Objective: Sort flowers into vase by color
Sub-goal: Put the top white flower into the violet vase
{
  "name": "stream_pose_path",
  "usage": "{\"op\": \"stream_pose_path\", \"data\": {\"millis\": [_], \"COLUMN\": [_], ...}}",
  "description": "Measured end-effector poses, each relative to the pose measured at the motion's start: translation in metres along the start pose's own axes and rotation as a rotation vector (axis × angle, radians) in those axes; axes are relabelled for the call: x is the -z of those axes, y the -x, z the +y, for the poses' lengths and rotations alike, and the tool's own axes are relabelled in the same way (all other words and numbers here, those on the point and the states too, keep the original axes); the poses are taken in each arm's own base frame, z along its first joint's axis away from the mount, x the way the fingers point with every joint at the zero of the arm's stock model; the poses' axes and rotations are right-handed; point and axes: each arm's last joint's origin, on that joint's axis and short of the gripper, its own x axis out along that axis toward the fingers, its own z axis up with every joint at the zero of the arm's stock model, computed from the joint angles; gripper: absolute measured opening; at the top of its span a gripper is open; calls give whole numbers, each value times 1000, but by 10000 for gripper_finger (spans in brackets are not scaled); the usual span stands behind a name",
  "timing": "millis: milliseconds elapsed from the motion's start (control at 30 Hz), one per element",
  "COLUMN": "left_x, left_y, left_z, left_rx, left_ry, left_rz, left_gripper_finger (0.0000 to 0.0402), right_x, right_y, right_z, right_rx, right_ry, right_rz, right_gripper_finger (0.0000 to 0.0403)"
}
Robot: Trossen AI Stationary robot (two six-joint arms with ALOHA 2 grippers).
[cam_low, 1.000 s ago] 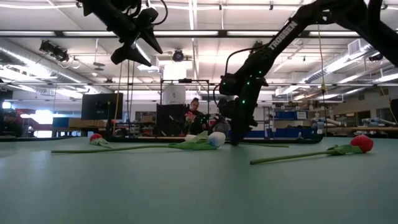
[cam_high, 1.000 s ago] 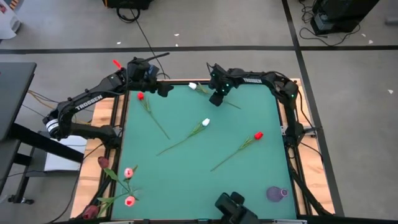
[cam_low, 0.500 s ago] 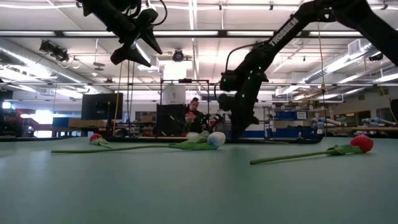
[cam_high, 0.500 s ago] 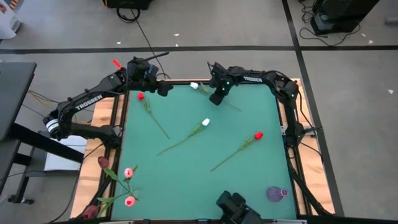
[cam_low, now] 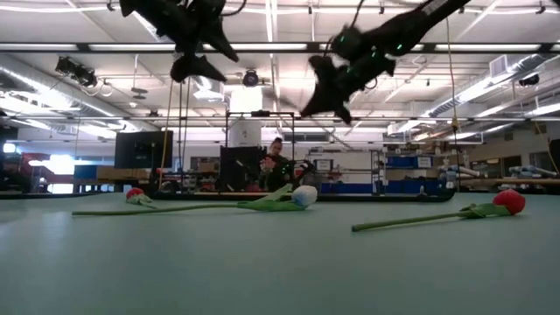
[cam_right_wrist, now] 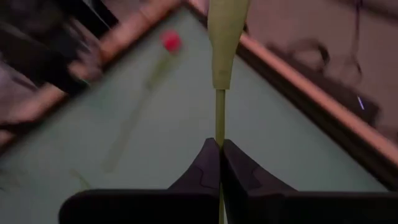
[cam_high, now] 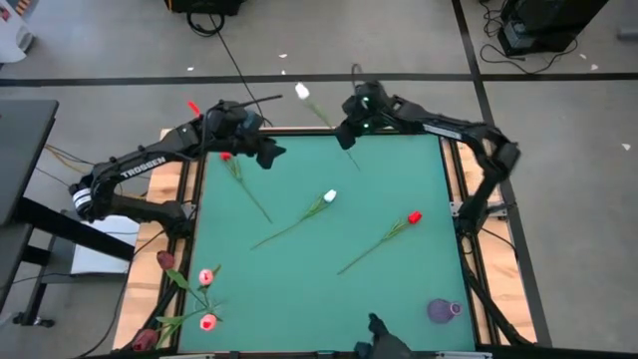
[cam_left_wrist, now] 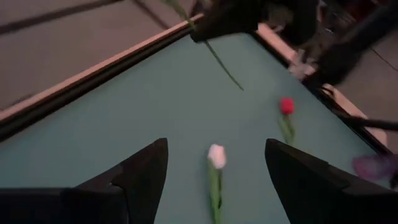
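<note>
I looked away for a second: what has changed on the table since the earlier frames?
The right tool has lifted the white tulip off the table's far edge, shut on its stem; the head now hangs out past the edge. The left tool shifted slightly, open and empty. The other white tulip, the two red tulips and the purple vase stayed put.

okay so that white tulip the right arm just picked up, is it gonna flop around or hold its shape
The white tulip probably holds its shape: its stem juts out straight from the right gripper. It looks light, since shut fingers pinching only the thin stem carry it. The head may still wobble.
</note>
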Motion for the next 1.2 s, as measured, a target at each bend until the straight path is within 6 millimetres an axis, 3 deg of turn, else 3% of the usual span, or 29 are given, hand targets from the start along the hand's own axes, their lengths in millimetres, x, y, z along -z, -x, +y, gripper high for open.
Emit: {"op": "stream_pose_path", "data": {"millis": [300,500,767,967,1200], "left_x": [-9,-10,6,9,7], "left_y": [0,2,-18,-25,-24], "left_z": [-32,-56,-89,-102,-114], "left_rx": [156,275,381,431,547], "left_ry": [-214,-274,-458,-477,-550], "left_rz": [-172,-266,-265,-311,-394], "left_gripper_finger": [274,274,274,269,213], "right_x": [4,27,52,69,81], "right_y": [69,88,85,79,75], "right_z": [69,117,179,203,221], "right_rx": [-124,-203,-238,-239,-230], "right_ry": [16,75,174,217,237], "right_rz": [-443,-643,-760,-761,-784], "right_gripper_finger": [4,4,5,6,8]}}
